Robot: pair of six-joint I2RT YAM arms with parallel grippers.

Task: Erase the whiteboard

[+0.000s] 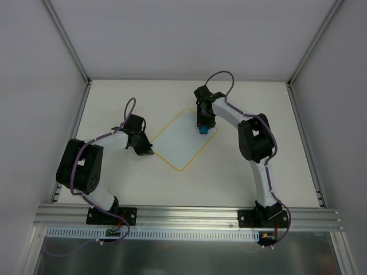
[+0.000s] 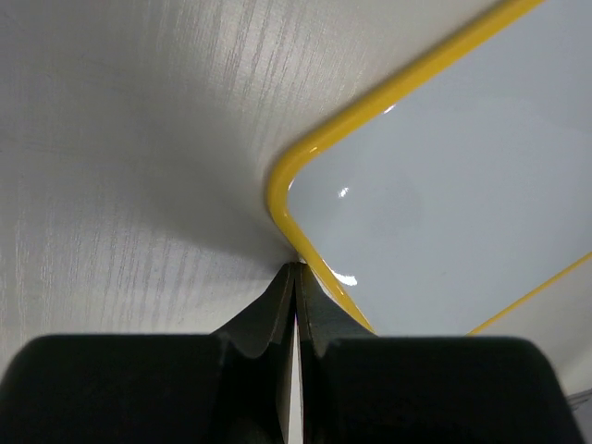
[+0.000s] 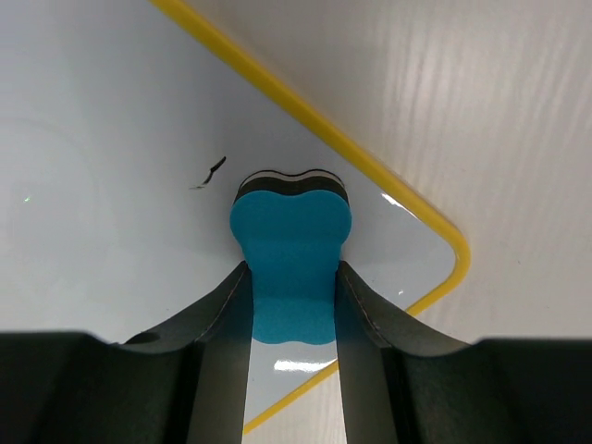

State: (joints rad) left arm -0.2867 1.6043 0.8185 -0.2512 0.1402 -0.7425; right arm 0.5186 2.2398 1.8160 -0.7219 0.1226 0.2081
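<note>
The whiteboard (image 1: 182, 140), white with a yellow rim, lies turned like a diamond on the table between the arms. My right gripper (image 1: 203, 129) is shut on a blue eraser (image 3: 289, 264) and holds it on the board near its right corner (image 3: 444, 250). A small black mark (image 3: 215, 169) shows on the board just left of the eraser. My left gripper (image 1: 147, 150) is shut and empty, its tips pressed against the board's left corner (image 2: 294, 264). The board surface seen in the left wrist view (image 2: 444, 185) is white and unmarked.
The white table (image 1: 241, 177) is enclosed by white walls with metal frame posts (image 1: 73, 51) at the back corners. An aluminium rail (image 1: 183, 215) carrying the arm bases runs along the near edge.
</note>
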